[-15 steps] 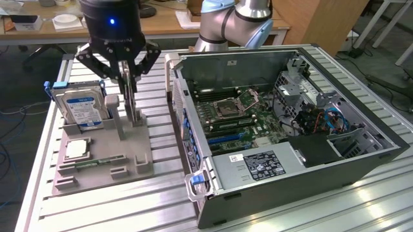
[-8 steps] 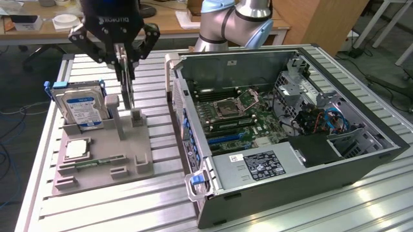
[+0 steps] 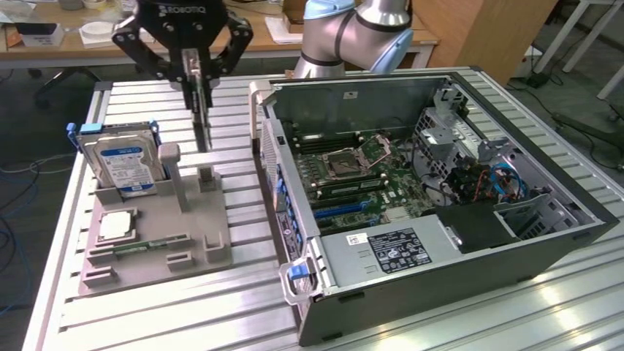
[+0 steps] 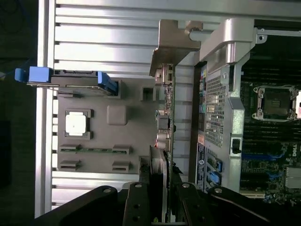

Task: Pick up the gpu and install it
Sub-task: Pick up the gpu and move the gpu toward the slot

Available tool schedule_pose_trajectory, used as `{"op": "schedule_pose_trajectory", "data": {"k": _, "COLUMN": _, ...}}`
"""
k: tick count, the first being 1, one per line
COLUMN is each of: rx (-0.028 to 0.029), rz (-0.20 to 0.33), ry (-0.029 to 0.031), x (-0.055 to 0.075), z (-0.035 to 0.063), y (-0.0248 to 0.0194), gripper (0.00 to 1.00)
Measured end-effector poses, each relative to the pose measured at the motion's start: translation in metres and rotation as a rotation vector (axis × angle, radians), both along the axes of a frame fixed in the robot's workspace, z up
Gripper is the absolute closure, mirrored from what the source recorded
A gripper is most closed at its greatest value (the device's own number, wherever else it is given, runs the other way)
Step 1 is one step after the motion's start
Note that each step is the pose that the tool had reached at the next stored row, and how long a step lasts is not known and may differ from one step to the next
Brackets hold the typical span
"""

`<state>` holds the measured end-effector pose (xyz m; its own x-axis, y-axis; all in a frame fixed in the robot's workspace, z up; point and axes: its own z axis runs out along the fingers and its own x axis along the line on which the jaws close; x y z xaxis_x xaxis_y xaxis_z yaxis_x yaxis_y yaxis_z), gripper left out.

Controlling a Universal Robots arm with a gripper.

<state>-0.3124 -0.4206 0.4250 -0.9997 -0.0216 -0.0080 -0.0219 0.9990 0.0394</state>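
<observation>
Toward the exterior view's left, above the grey moulded fixture block, hangs the black two-fingered gripper. White lettering on its body reads ROBOTIQ, the right way up from where that camera stands. Its jaws are pinched almost together on the upper end of the gpu, a thin, flat, dark rectangular card with a brownish board edge. The card stands upright, its long axis running straight down from the fingers toward the block. It is turned edge-on to the exterior view, so it shows as a narrow dark strip. Its lower end is at the slotted grey post of the block; whether it is clear of that slot I cannot tell. Seen from the wrist, the card runs straight away from the fingers, alongside the perforated outer wall of the open black-and-silver computer case. Near the card on the block stands a silver hard drive with a blue label, its print too fine to read. Farther along the block lie a square silver processor chip and a narrow green memory stick. Inside the case a black sticker with white print, also unreadable, sits near the green motherboard and its square metal-framed socket. Everything rests on a slatted aluminium table.
</observation>
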Motion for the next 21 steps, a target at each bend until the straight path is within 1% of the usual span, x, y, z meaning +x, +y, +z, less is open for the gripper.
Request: {"op": "schedule_pose_trajectory", "data": {"k": 21, "rx": 0.0000, "rz": 0.000, "ry": 0.0001, "x": 0.095, "z": -0.0009, "y": 0.0000, "gripper": 0.73}}
